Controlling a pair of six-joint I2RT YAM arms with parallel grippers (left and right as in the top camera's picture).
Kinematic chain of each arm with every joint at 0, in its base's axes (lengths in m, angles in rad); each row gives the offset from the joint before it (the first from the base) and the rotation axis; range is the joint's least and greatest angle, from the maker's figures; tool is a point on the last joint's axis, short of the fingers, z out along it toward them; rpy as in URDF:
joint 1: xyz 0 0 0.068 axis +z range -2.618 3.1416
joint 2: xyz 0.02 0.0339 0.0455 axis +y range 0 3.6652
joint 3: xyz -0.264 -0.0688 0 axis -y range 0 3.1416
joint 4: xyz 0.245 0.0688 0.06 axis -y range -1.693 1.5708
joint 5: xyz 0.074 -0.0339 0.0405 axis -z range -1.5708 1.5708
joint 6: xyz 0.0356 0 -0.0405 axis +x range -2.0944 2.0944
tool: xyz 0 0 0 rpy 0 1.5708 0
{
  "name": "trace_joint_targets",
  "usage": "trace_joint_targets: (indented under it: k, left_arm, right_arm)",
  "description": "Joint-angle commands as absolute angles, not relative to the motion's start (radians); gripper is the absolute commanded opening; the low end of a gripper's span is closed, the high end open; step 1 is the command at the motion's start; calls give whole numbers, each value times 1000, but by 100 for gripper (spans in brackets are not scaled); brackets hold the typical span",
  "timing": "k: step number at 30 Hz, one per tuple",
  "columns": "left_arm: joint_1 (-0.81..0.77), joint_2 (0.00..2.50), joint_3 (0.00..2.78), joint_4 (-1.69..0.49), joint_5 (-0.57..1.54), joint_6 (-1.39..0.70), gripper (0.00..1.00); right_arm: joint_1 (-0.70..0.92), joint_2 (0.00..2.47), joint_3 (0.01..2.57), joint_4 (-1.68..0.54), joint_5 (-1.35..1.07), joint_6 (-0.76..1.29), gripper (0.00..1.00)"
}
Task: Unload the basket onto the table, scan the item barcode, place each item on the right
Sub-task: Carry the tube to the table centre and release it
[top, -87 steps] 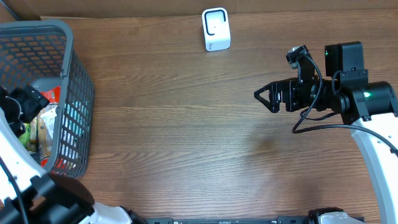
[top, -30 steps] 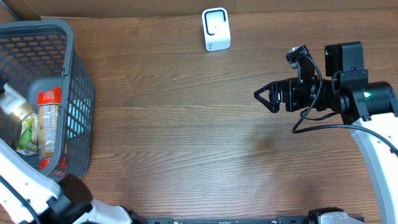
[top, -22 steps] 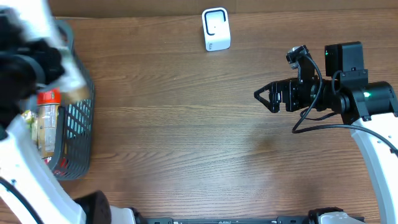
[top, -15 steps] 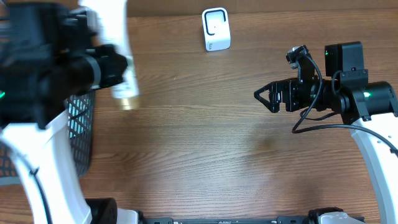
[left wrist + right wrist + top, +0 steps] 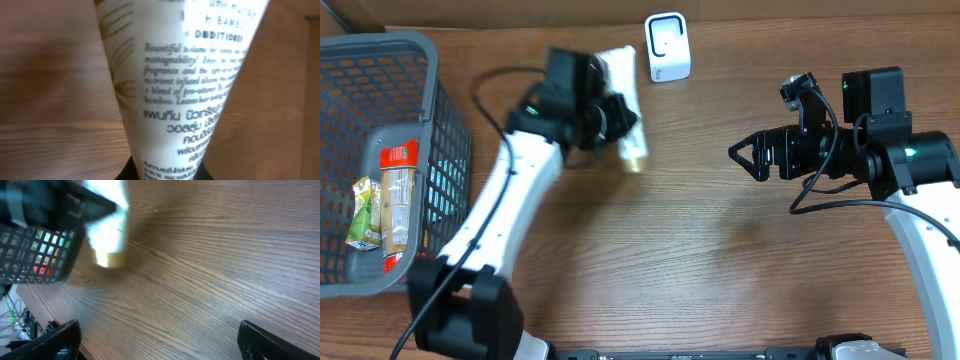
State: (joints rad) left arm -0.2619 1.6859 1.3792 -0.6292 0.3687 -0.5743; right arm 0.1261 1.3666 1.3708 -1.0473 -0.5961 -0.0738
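White tube [image 5: 624,85] in the left arm's grip, just short of the scanner [image 5: 667,47]
Right gripper [image 5: 745,157] hangs wide apart and empty, well off to the right. Left gripper [image 5: 612,113] is clamped on the tube, whose printed side fills the left wrist view with no barcode showing there. Its long axis runs away from the robot: gold cap [image 5: 636,160] nearest, flat end farthest, close to the scanner, which stands just beyond and slightly right. I judge the left arm, far the nearer, needs to turn the tube to face it
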Motion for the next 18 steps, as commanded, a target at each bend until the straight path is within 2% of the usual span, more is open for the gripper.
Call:
trace_joint_targets:
  k: [1,9,12,15,18]
  left_arm:
    - [-319,1705,1238,-473,465,-672,4]
    - [-404,1856,1150,-300,502,-722,6]
    - [-434,1886,1150,-226,526,-722,14]
    - [-456,1887,1150,-187,518,-732,18]
    - [-461,1887,1150,-175,518,-769,30]
  right_arm:
    - [131,1369,1392,-1046,-604,-71,100]
    - [131,1369,1392,-1046,-604,-71,100]
    - [131,1369,1392,-1046,-604,-71,100]
    - [131,1369,1392,-1046,-604,-71,100]
    - [131,1369,1392,-1046,-604,-71,100]
